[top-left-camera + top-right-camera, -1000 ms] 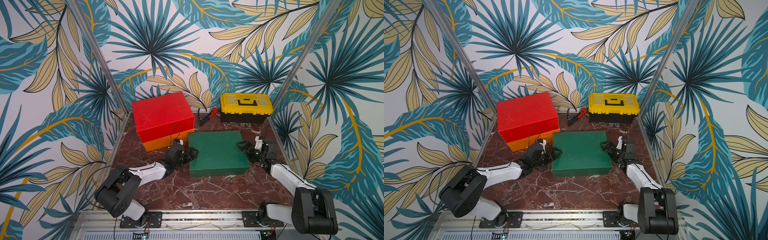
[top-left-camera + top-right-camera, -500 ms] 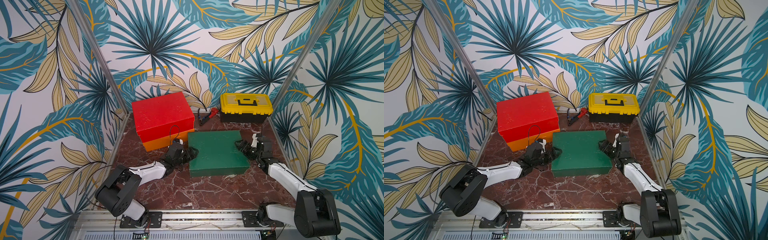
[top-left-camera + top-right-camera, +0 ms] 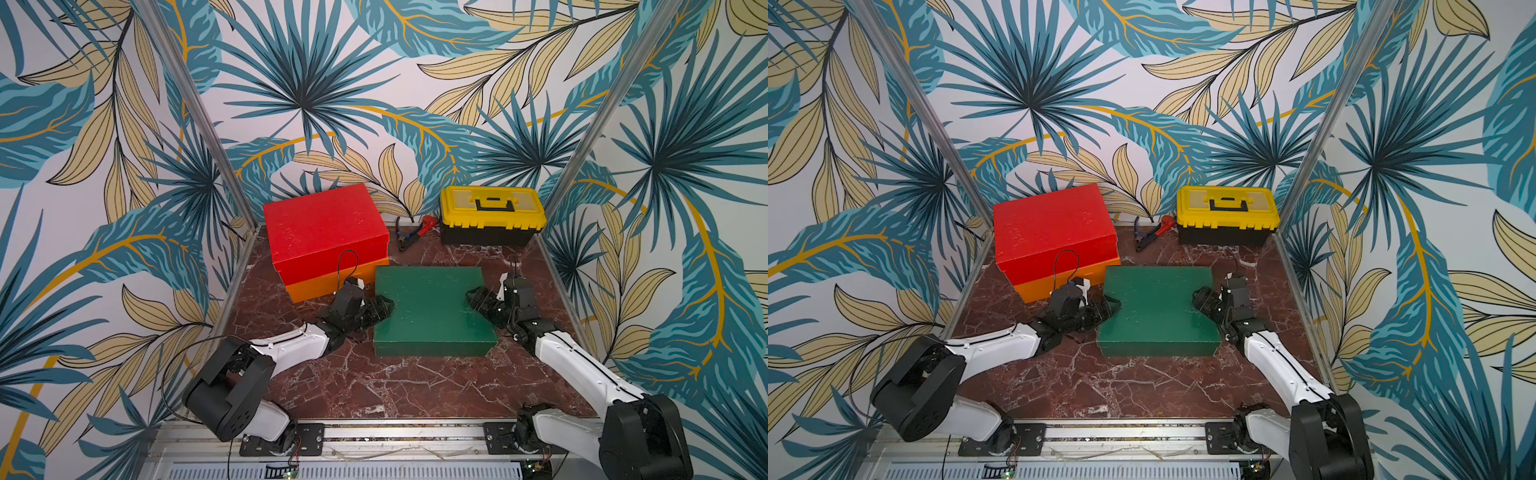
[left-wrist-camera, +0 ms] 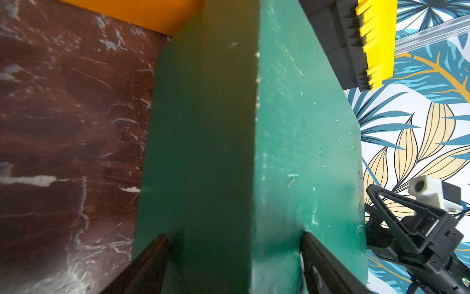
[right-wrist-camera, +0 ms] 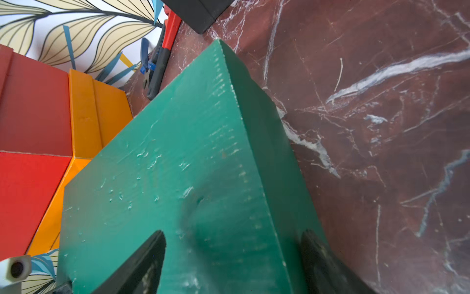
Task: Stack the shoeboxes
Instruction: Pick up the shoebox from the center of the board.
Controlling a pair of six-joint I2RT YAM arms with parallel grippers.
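The green box (image 3: 432, 311) sits flat on the surface (image 3: 374, 386) right between the two grippers, one at each short end. The left gripper (image 3: 380, 309) and right gripper (image 3: 478, 297) each straddle an end, one finger over the lid and the other low on the side wall. I honestly can't tell if either is actually clamped or just resting there. The red box (image 3: 324, 224) sits on the orange box (image 3: 332, 282), just past the left gripper. My worry: if one side bites harder, the box tilts and slips out mid-lift, or only the lid comes up. It also has to clear a two-high stack, so a low carry could clip the red box and shove it off.
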